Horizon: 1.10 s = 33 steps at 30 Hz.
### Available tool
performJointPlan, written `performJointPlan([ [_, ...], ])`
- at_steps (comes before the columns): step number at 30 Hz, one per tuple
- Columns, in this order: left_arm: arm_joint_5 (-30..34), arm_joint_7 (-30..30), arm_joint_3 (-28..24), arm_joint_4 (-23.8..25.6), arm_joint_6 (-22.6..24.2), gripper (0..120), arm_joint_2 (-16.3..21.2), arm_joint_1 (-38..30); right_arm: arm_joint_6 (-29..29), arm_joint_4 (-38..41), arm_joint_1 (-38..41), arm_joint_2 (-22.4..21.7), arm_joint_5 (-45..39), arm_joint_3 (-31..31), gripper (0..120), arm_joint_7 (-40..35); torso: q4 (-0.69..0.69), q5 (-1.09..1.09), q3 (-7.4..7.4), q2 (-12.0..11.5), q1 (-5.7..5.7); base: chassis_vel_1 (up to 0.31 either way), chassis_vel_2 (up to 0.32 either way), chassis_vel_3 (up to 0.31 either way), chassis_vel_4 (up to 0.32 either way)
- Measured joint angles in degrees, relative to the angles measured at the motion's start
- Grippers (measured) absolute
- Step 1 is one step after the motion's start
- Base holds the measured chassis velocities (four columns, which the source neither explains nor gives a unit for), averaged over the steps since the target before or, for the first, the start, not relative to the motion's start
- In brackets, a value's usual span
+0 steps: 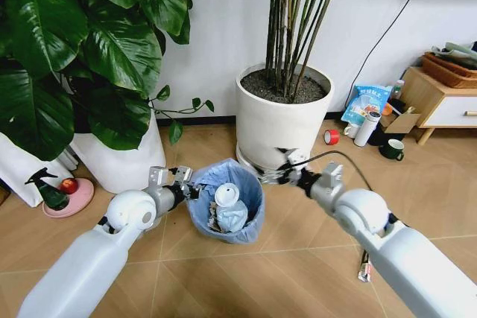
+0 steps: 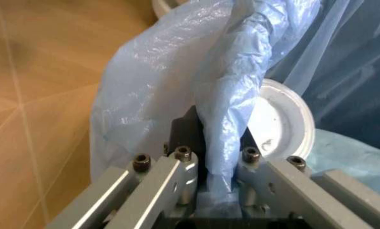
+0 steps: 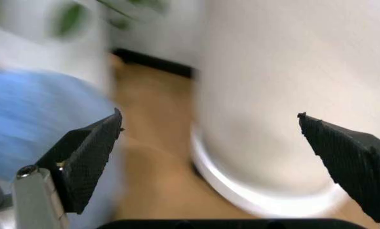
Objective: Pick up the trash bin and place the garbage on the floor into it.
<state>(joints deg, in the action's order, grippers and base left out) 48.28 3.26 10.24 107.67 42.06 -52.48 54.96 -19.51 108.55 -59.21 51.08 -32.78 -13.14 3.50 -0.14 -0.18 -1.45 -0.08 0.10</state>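
Observation:
The trash bin (image 1: 250,217), a small round bin lined with a crinkly light-blue bag, stands on the floor (image 1: 223,277) between my arms. My left gripper (image 1: 191,188) is shut on its near-left rim; in the left wrist view the gripper (image 2: 216,157) pinches the dark rim (image 2: 184,131) and the folded bag (image 2: 228,86). Garbage lies inside the bin: a white round lid (image 1: 226,195) (image 2: 280,125) and a pale blue wrapper (image 1: 233,217). My right gripper (image 1: 277,170) (image 3: 218,148) hovers open beside the bin's far-right rim, holding nothing. A small piece of litter (image 1: 364,266) lies on the boards beneath my right arm.
A large white plant pot (image 1: 282,126) (image 3: 279,95) stands close behind the bin, another white pot (image 1: 123,163) with big leaves at the left. A green spray bottle (image 1: 46,190) sits on a pink dish. A red tape roll (image 1: 332,136), white bottle (image 1: 367,128) and mug (image 1: 393,150) lie by a wooden cabinet (image 1: 436,98).

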Motion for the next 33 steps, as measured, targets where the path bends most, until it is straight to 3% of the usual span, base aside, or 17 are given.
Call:
performJointPlan([
  [5, -0.4, 0.7, 1.4, 1.8, -0.2, 2, 0.4, 1.2, 1.2, -8.9, -7.5, 1.5, 0.5, -5.9, 100, -8.7, 0.01, 0.03, 0.00, 0.0, 0.00, 0.000, 0.000, 0.000, 0.000],
  [15, 0.7, 1.5, 1.9, 3.9, -0.3, 2, 1.7, 0.9, 1.4, -18.5, -18.9, 8.2, 1.6, -17.8, 100, -11.6, -0.01, 0.03, 0.00, 0.0, 0.00, 0.000, 0.000, 0.000, 0.000],
  [19, 0.7, 1.4, 1.9, 4.2, -0.3, 2, 1.9, 0.9, 1.4, -19.7, -20.6, 9.5, 1.6, -20.1, 100, -11.2, 0.00, -0.01, 0.00, 0.0, 0.00, 0.000, 0.000, 0.000, 0.000],
  [23, 0.6, 1.4, 1.4, 5.0, -0.3, 2, 1.8, 1.6, 0.2, -23.7, -22.7, 14.4, 1.3, -25.7, 100, -10.2, 0.00, 0.01, 0.00, 0.0, 0.00, 0.000, 0.000, 0.000, 0.000],
  [33, 0.4, 1.4, 0.8, 5.6, -0.3, 2, 2.2, 1.8, -0.2, -29.2, -20.9, 19.1, 1.6, -26.9, 100, -10.4, 0.01, 0.00, 0.00, 0.0, 0.00, 0.000, 0.000, 0.000, 0.000],
])
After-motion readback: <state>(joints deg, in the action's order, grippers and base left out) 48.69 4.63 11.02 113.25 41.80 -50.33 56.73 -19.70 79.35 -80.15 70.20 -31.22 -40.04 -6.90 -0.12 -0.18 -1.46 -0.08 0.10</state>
